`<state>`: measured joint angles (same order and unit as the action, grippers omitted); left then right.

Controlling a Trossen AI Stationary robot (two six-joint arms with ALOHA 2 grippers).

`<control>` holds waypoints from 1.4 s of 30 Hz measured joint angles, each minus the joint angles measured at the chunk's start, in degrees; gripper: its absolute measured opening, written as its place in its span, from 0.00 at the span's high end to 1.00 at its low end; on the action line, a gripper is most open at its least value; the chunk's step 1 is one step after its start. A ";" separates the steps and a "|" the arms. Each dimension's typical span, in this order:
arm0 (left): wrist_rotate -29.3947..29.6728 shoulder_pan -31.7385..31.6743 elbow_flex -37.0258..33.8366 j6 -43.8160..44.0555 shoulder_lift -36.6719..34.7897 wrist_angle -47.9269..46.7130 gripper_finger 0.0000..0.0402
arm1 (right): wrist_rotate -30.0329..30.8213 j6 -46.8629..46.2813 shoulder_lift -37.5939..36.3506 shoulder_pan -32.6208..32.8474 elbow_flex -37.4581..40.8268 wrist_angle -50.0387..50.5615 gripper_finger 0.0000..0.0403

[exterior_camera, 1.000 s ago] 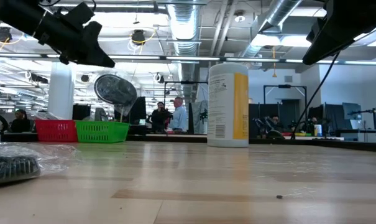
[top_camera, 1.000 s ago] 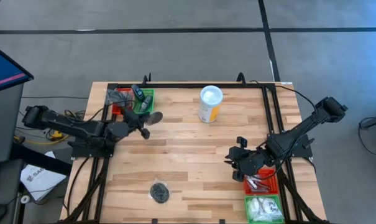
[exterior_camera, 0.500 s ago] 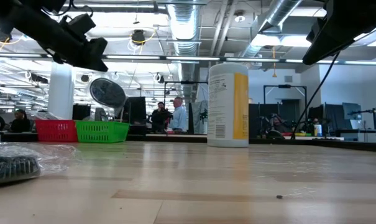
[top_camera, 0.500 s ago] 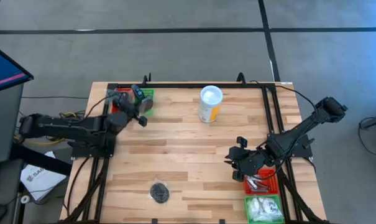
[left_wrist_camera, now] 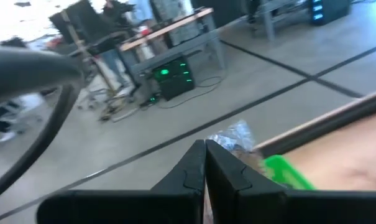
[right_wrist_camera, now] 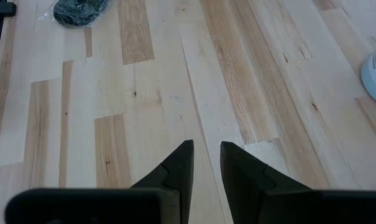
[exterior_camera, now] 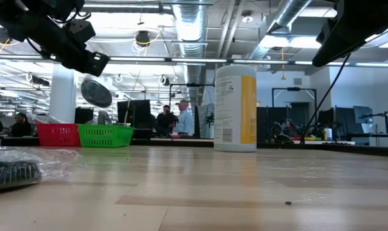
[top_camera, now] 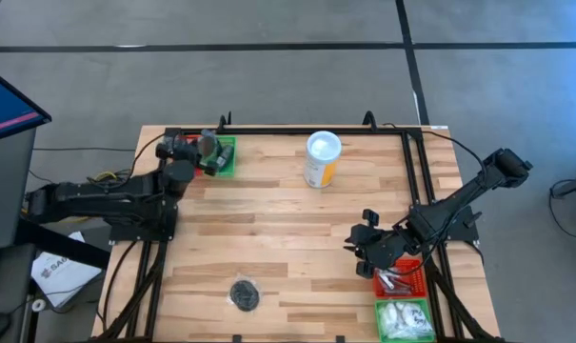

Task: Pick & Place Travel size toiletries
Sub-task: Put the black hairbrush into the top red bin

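My left gripper (top_camera: 203, 152) hovers over the green basket (top_camera: 223, 158) and red basket (top_camera: 178, 164) at the table's far left corner. It is shut on a dark round puck in clear wrap (exterior_camera: 95, 93), which hangs under it. Crinkled clear wrap (left_wrist_camera: 237, 134) shows just past its shut fingertips (left_wrist_camera: 204, 155). A second wrapped puck (top_camera: 244, 295) lies flat on the table near the near edge and also shows as the puck (right_wrist_camera: 81, 11). My right gripper (top_camera: 367, 250) waits slightly open above bare wood near the right baskets, touching nothing. My left gripper pinches the wrapped puck between its two shut fingers, reaching it from the side. The puck (exterior_camera: 95, 93) hangs tilted below the fingers, lifted clear of the table and above the baskets. The fingers hide the exact place of contact on the wrap.
A tall white canister with a yellow panel and a white lid (top_camera: 322, 159) stands at the far middle of the table. At the near right corner, a red basket (top_camera: 402, 279) holds silvery tubes and a green basket (top_camera: 405, 320) holds white packets. Black rails run along the table's left and right sides.
My left gripper has carried the puck toward the table's far left corner, from above bare wood to above the green and red baskets. It has stayed shut on the puck. The puck has turned somewhat as it hangs.
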<state>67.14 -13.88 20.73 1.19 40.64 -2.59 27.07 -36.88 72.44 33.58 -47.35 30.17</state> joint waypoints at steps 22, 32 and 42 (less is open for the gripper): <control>-9.04 -20.29 0.00 2.23 3.93 -7.79 1.00 | 0.24 1.51 0.00 -0.39 0.00 -0.24 0.82; -14.17 -25.03 0.00 2.64 11.91 -8.36 1.00 | 0.30 1.51 0.00 -1.16 0.00 -0.28 0.82; -17.92 -26.28 0.00 4.21 16.13 -7.51 1.00 | 0.31 1.51 0.00 -1.16 0.00 -0.28 0.82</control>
<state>49.22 -40.15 20.73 5.40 56.77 -10.10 27.38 -35.38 72.44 32.42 -47.35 29.89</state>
